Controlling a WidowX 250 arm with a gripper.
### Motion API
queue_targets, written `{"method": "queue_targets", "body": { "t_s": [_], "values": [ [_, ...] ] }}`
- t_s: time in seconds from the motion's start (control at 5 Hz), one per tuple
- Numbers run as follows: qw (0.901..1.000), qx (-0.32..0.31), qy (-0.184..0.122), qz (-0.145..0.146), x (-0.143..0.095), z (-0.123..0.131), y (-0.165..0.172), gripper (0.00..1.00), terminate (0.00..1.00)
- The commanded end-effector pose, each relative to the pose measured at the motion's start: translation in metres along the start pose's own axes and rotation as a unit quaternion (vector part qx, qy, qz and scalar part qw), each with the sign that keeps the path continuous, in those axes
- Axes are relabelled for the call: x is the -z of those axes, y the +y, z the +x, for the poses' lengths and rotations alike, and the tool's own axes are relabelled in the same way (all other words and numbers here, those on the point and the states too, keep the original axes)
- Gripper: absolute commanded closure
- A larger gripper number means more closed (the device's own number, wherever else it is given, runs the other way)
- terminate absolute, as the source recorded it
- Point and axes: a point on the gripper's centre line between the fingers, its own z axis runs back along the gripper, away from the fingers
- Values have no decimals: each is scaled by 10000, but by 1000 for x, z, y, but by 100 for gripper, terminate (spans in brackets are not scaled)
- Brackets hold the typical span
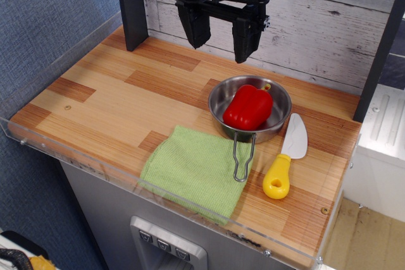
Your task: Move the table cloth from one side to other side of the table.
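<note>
Wooden table (114, 102) with a clear edge; the pan serves as the landmark. The green cloth (190, 172) lies flat at the table's front edge, just in front of and left of the steel pan (220, 96), whose wire handle (243, 156) rests on the cloth's right margin, so lifting the cloth probably requires clearing the handle first. A red pepper (248, 107) sits inside the pan; a yellow-handled knife (286, 156) lies just right of it. The gripper (220, 33) hangs above and behind the pan, fingers pointing down, spread apart and holding nothing.
</note>
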Motion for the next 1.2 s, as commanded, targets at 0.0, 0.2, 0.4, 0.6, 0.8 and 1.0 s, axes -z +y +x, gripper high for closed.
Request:
{"method": "queue_targets", "body": {
  "t_s": [0.0, 0.2, 0.4, 0.6, 0.8, 1.0],
  "values": [
    [10000, 0, 0, 0, 0, 0, 0, 0, 0],
    [9999, -86, 102, 49, 2, -27, -15, 0, 0],
    [9999, -153, 23, 15, -4, -54, -25, 0, 0],
    [9998, -183, -66, 86, -11, -80, -34, 0, 0],
    [9993, -340, 62, 106, 3, -98, -33, 0, 0],
    [9978, -399, 445, 300, 24, -98, -29, 0, 0]
  ]
}}
